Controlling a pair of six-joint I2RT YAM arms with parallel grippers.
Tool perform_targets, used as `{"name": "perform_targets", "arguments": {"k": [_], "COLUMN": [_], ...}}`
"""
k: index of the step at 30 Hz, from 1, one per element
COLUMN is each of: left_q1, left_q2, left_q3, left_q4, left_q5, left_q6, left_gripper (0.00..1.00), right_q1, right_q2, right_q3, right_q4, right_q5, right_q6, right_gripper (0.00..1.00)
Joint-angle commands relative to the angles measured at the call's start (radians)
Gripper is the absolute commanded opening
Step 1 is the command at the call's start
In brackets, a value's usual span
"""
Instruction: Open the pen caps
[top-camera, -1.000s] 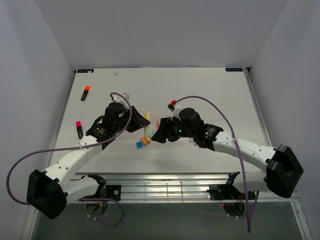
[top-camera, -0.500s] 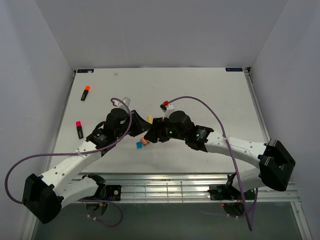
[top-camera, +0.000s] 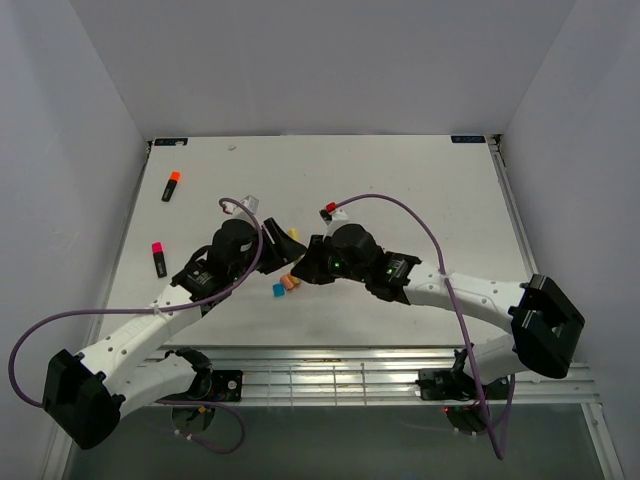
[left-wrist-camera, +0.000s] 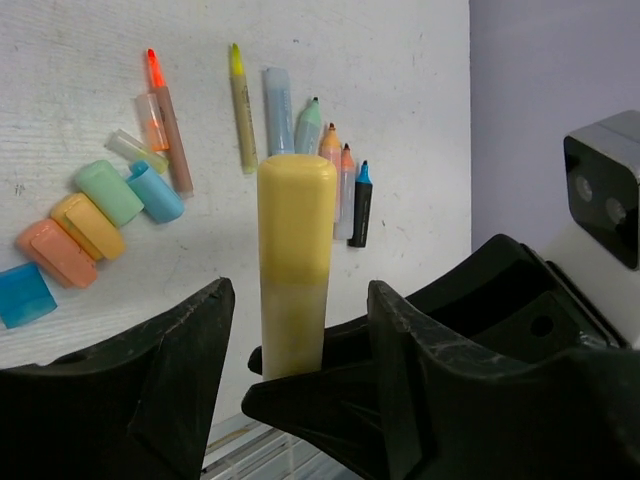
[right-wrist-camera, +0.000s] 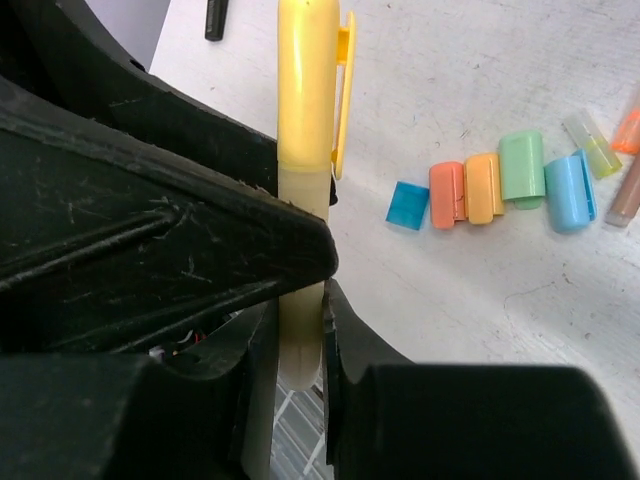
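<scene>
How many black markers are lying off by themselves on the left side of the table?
2. The orange-ended marker lies farther back; the pink-ended marker lies nearer. More may hide under the left arm or right arm.

One camera sits above and behind my bases, looking down from well off over the whole worktop. The other two ride my wrists and look close along my left pincer and my right pincer. Both wrist views share the yellow pen and the loose caps. The caps also show, tiny, from above.
</scene>
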Motion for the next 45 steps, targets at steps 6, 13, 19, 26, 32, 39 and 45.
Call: {"name": "perform_targets", "arguments": {"k": [6,13,19,26,32,39,45], "left_q1": [-0.012,-0.012,-0.012,-0.012,-0.012,-0.011,-0.003], "left_q2": [0.001,0.031,0.042,0.028,0.033,0.063,0.129], "left_q3": [0.074,0.100,0.111,0.103,0.110,0.149,0.234], "left_q4": [-0.062,-0.052,-0.049,-0.049,-0.043,-0.071,-0.109], "left_q5": [-0.105,-0.104,-0.104,-0.112,-0.090,-0.127,-0.208], "left_q6": [0.092,0.100,0.109,0.111,0.117,0.157,0.230], "left_gripper": [0.73,0.70,0.62,0.43,0.19,0.00,0.00], "right_q1": [0.013,0.019,0.036,0.045,0.055,0.108,0.202], "right_q2": [-0.088,-0.107,-0.111,-0.119,-0.114,-0.108,-0.113], "right_q3": [-0.001,-0.024,-0.038,-0.038,-0.038,-0.019,-0.055], "right_q4": [-0.015,-0.014,-0.011,-0.029,-0.032,-0.133,-0.221], "right_q5": [-0.013,-0.055,-0.041,-0.032,0.008,0.091,0.192], "right_q6": [0.034,0.031,0.033,0.028,0.028,0.010,0.023], "right_gripper": [0.08,0.08,0.08,0.08,0.08,0.08,0.08]}}
